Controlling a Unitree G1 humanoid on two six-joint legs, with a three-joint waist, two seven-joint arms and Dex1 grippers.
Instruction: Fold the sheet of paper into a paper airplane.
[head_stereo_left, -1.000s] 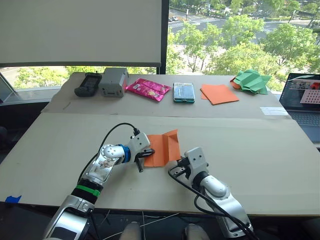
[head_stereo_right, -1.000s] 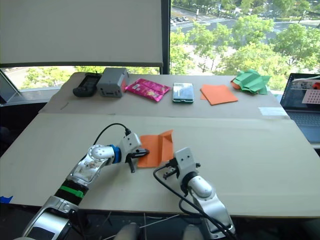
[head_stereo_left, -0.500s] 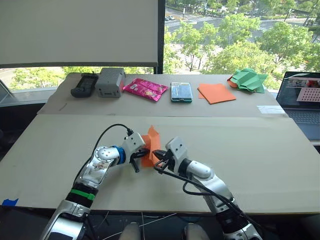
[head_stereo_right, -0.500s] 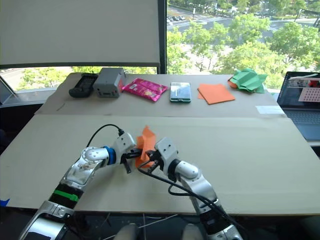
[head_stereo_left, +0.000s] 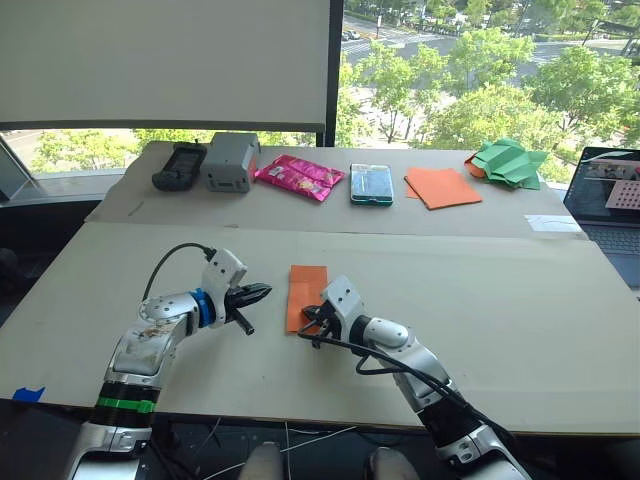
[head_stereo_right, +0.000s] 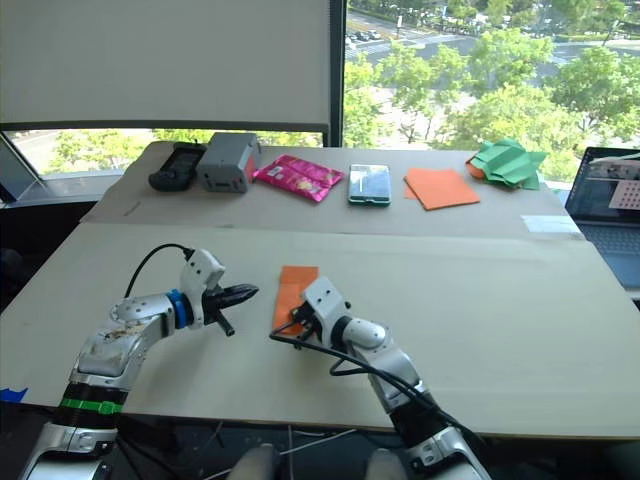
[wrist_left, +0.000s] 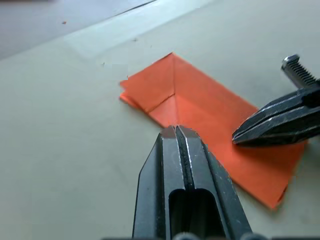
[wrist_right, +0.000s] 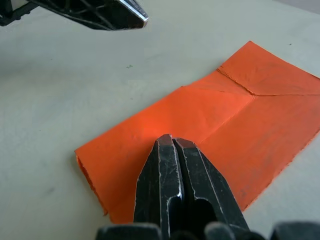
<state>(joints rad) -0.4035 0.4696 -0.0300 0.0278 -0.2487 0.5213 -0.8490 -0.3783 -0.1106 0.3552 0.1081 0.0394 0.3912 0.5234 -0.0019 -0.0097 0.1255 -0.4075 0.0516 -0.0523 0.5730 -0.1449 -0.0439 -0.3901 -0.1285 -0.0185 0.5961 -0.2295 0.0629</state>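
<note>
Both grippers are seen with their black fingers pressed together and nothing held between them. The right gripper (head_stereo_left: 312, 322) is set tip-down on the sheet of paper (head_stereo_left: 305, 293), its closed fingers resting on the near part of the orange surface. The left gripper (head_stereo_left: 256, 294) is held just beside the sheet on the robot's left, clear of it, its closed tip pointed toward the paper.

The sheet of paper is laid flat on the near table (head_stereo_left: 520, 320), folded into a narrow rectangle with its long side running away from the robot. In the right wrist view a crease (wrist_right: 235, 82) is seen running in from one long edge and forking into a Y near the far end, and at the near short edge the stacked layers are seen slightly parted.

Beyond the near table a second, farther table top (head_stereo_left: 300, 215) is seen. On it, from the robot's left to right, are laid a dark handheld device (head_stereo_left: 179, 165), a grey box (head_stereo_left: 231, 161), a pink snack packet (head_stereo_left: 299, 177), a small teal-edged case (head_stereo_left: 371, 184), a smooth orange sheet (head_stereo_left: 441, 187) and a heap of green folded paper (head_stereo_left: 509, 163). A strip of white tape (head_stereo_left: 552, 223) is seen near that table's right end, and an open laptop (head_stereo_left: 607, 208) is placed at the far right. A scrap of blue tape (head_stereo_left: 28, 394) is stuck at the near table's left front edge.
</note>
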